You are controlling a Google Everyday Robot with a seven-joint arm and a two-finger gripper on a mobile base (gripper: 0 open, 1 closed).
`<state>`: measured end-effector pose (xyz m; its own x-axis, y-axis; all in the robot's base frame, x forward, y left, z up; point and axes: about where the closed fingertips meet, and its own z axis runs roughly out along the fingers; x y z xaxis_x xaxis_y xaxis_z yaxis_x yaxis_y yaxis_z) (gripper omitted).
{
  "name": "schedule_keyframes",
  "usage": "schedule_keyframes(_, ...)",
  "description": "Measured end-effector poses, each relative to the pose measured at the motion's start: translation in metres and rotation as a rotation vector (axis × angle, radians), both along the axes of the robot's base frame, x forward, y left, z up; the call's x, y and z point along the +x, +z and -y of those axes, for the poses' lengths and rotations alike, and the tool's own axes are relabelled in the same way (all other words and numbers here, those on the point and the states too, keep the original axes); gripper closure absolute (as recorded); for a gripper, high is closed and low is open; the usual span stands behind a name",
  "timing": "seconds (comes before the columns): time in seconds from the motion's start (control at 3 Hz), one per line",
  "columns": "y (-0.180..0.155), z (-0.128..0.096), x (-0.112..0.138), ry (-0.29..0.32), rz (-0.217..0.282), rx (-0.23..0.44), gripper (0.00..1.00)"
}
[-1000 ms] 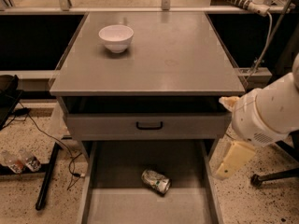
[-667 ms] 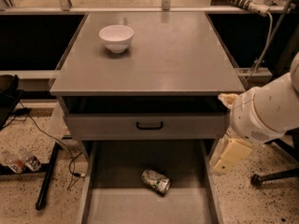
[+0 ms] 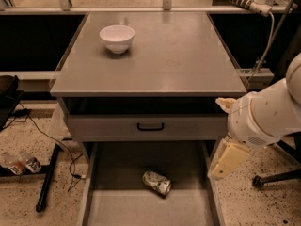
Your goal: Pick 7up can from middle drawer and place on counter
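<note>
The 7up can [image 3: 157,182], silvery with green and white markings and dented, lies on its side on the floor of the open middle drawer [image 3: 113,211], near the middle. The grey counter [image 3: 155,55] is the cabinet top above it. My gripper [image 3: 229,158] hangs from the white arm [image 3: 263,117] at the right. It is over the drawer's right wall, to the right of the can and above it, apart from it and holding nothing that shows.
A white bowl [image 3: 117,38] stands at the counter's back left. The grey drawer front with a black handle [image 3: 150,126] sits slightly pulled out above the middle drawer. Cables, a black pole [image 3: 49,180] and small bottles [image 3: 21,164] lie on the speckled floor at the left.
My arm and gripper have edged slightly left toward the drawer's right wall. The can, bowl and drawers have not moved.
</note>
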<state>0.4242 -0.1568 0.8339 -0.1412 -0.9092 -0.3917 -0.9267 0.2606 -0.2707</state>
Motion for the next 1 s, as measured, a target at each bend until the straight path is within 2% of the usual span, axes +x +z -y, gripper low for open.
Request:
schedule_keyframes(0.33,-0.055,-0.015,0.000,-0.019,-0.043,0.061,0.00)
schedule_keyframes(0.67,-0.134,-0.022,-0.001,-0.066,-0.083,0.120,0.00)
schedule_keyframes(1.0,-0.206,-0.030,0.003,-0.104,-0.101,0.158,0.00)
